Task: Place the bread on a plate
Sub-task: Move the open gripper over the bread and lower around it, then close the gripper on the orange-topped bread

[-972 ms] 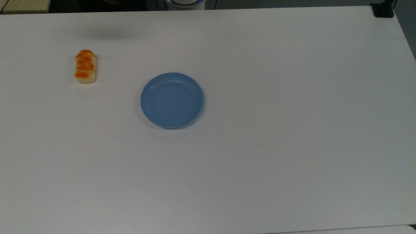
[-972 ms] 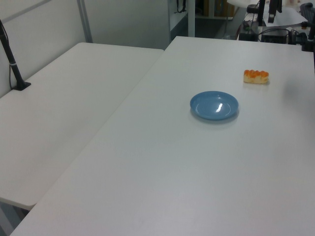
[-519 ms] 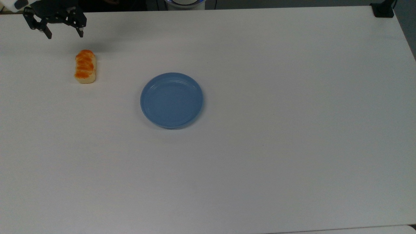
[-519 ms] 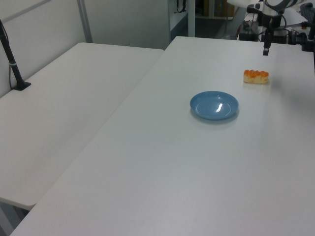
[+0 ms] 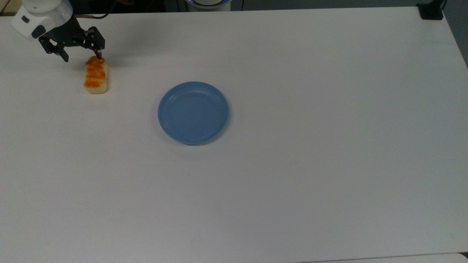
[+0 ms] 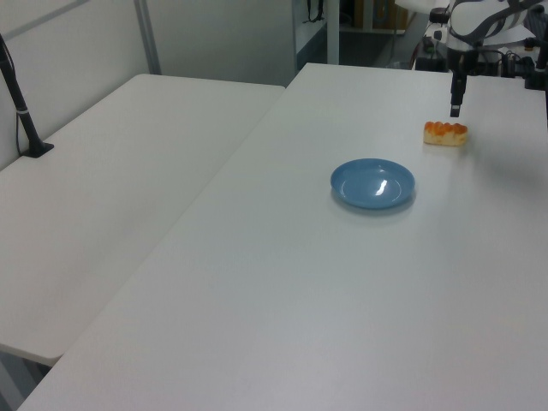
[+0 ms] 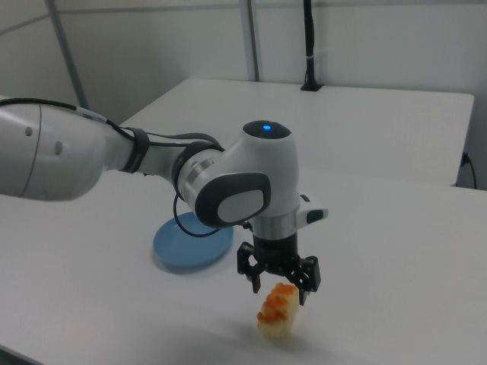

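The bread (image 5: 96,75), a small cream bun with orange stripes, lies on the white table near the top view's upper left. My gripper (image 5: 82,57) hangs open just over the bread's far end, and one fingertip overlaps that end in the top view. In the right view the gripper (image 7: 280,293) hovers with a finger on each side of the top of the bread (image 7: 277,309). The light-blue plate (image 5: 193,112) sits bare to the top view's right of the bread. The left view has the gripper (image 6: 455,110) directly above the bread (image 6: 445,133), beyond the plate (image 6: 372,184).
The arm's base (image 5: 208,3) stands at the table's far edge in the top view. A black post foot (image 5: 431,11) occupies the top view's upper right corner. A second white table (image 6: 111,171) with a black post (image 6: 21,111) adjoins on the left view's left.
Two seconds ago the gripper was out of the top view. It came in at the top view's upper left and has moved down and right to hover over the bread. Bread and plate have not moved.
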Action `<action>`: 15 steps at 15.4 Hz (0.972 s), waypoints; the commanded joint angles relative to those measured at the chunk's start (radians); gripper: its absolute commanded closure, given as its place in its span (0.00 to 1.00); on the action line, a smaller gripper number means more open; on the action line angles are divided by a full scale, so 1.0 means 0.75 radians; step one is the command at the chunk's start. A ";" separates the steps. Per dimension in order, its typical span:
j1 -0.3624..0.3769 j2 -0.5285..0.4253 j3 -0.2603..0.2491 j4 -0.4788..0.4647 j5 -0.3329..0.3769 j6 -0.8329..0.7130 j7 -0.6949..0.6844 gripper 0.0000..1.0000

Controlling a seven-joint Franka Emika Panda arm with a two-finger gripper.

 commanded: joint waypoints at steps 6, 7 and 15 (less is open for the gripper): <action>0.076 0.043 0.035 -0.121 -0.013 0.211 0.082 0.04; 0.076 0.051 0.033 -0.121 -0.017 0.213 0.082 0.04; 0.033 -0.012 0.033 -0.129 -0.025 0.203 0.084 0.04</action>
